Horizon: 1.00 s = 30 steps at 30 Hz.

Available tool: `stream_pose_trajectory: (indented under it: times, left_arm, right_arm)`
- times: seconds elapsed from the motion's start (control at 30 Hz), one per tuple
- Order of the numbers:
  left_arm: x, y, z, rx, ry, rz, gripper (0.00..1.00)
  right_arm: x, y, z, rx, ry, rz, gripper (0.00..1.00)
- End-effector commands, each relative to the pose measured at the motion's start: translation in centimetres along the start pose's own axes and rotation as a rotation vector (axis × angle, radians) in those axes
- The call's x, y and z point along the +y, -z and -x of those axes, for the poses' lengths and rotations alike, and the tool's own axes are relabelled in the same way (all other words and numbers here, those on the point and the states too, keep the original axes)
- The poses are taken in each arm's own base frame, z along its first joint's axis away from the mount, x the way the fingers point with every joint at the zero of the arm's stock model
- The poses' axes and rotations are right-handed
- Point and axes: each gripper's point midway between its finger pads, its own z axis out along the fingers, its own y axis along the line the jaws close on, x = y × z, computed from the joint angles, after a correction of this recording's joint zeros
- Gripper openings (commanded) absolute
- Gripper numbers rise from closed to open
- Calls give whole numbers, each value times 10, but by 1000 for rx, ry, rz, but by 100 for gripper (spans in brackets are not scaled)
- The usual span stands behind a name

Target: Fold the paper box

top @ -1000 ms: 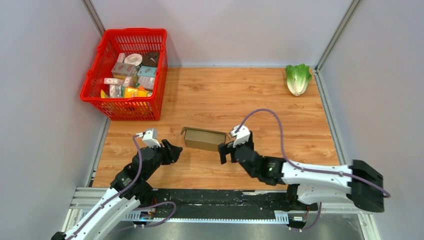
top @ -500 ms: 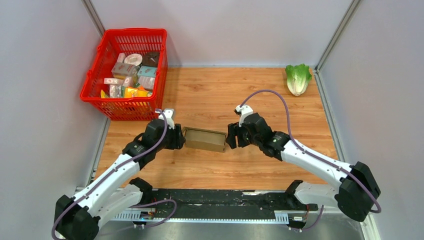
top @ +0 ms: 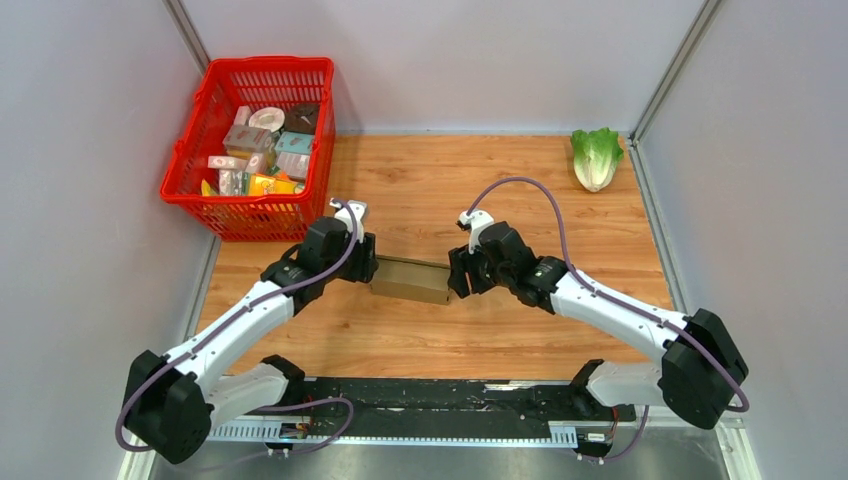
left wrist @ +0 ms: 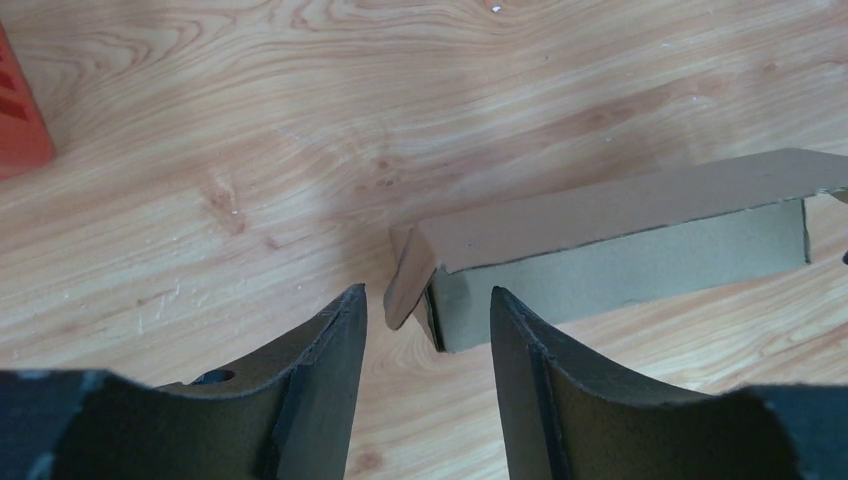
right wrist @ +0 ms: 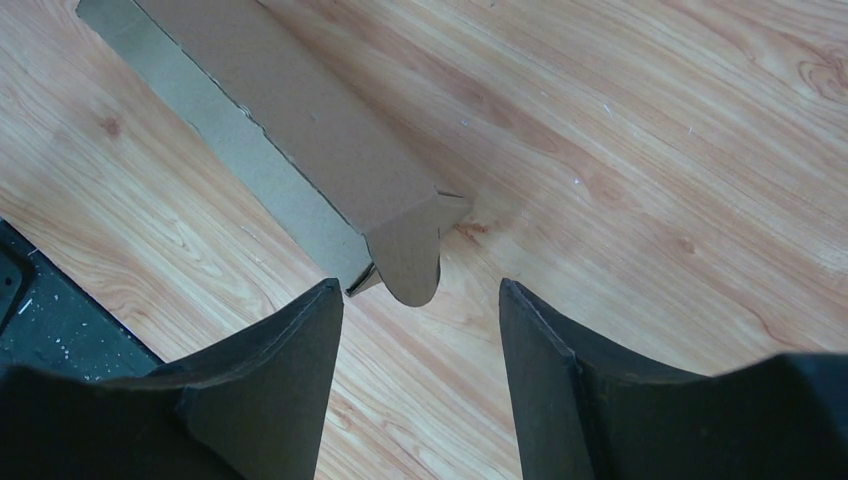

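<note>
Paper box (left wrist: 620, 215) flaps (right wrist: 405, 255) show only in wrist views.

The box (top: 410, 279) lay mid-bench (top: 430, 190), between the left end effector (left wrist: 428, 300) at its left end and the right end effector (right wrist: 420, 290) at its right end. The basket (top: 250, 218), packages (top: 262, 150) in it, stood back left; the lettuce (top: 596, 157) lay back right.

Bright even light, soft shadows (crisp focus)
</note>
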Motion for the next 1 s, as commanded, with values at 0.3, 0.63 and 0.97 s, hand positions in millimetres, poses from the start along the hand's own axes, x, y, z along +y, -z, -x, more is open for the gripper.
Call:
stream_pose_trajectory:
  times: [0.3,0.63,0.97]
  left_arm:
    - [-8,-9,25,-74,-53,-44,44]
    - [-19,-6,24,-54,-26,-99,20]
    - [-30,-1,22,-22,39,-141,10]
  right_arm:
    - [10,-2,30,-61,20,36,44]
    - [14,-4,31,-52,-45,43,18]
    - [24,1,36,-54,-181,53,7]
